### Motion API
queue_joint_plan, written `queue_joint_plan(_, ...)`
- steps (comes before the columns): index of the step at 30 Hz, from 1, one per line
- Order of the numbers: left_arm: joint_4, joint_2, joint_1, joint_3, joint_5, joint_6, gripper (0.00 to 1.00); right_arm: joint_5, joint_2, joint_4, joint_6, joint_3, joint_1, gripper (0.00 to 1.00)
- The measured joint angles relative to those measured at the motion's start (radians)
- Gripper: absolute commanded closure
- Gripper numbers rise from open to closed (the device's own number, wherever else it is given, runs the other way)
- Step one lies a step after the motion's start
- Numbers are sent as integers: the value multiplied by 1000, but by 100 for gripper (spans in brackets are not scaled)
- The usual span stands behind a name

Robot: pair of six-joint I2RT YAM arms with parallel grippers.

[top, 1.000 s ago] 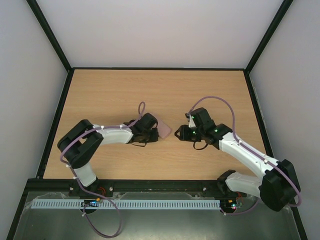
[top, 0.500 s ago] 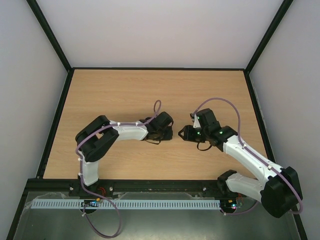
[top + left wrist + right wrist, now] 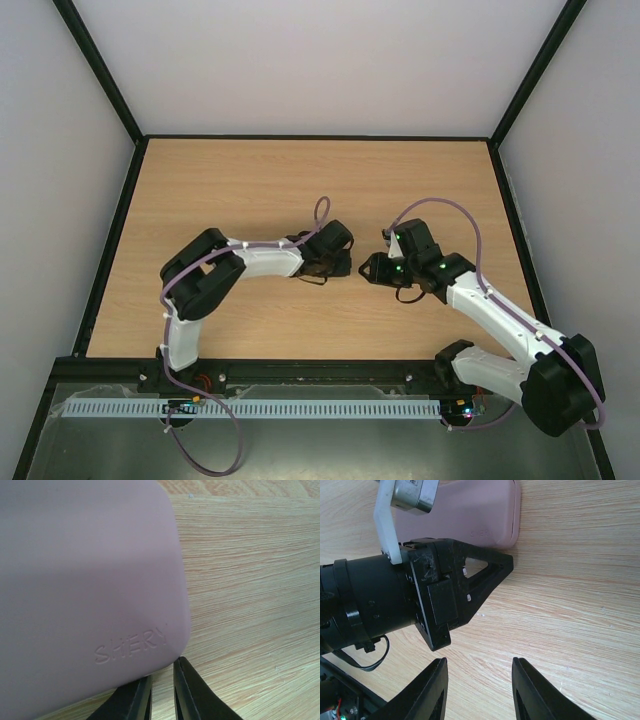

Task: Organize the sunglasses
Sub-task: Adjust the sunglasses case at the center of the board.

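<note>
L claw (image 3: 162, 682) nearly shut at pink case (image 3: 85, 580) edge; R claw (image 3: 479, 664) open.

Pink case (image 3: 90, 605): embossed letters "SHERY", end of word unclear.

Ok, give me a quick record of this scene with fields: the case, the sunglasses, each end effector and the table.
case: pink, lying flat, embossed lettering near one corner
table: light wood, the case rests on it
sunglasses: not in view
left end effector: fingers almost together, tips at the case's corner; whether it grips is unclear
right end effector: open, nothing between the fingers, over bare wood, facing the left one
</note>
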Motion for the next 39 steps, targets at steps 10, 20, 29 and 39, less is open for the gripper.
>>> queue_joint_plan(10,-60,-123,-10,-77,-20,19,80,11,-47,-49,0,2,0,64)
queue_joint_plan(20,-178,-563,-4,-128,-111,35,62,50,-79,-143,-8,81,-1,59)
queue_joint_plan(29,-249,-840,144,-225,-165,98,3,118,-42,-188,-21,230,-1,17)
queue_joint_plan(39,-325,-995,238,-239,-210,152,1,181,11,-187,2,348,-1,1)
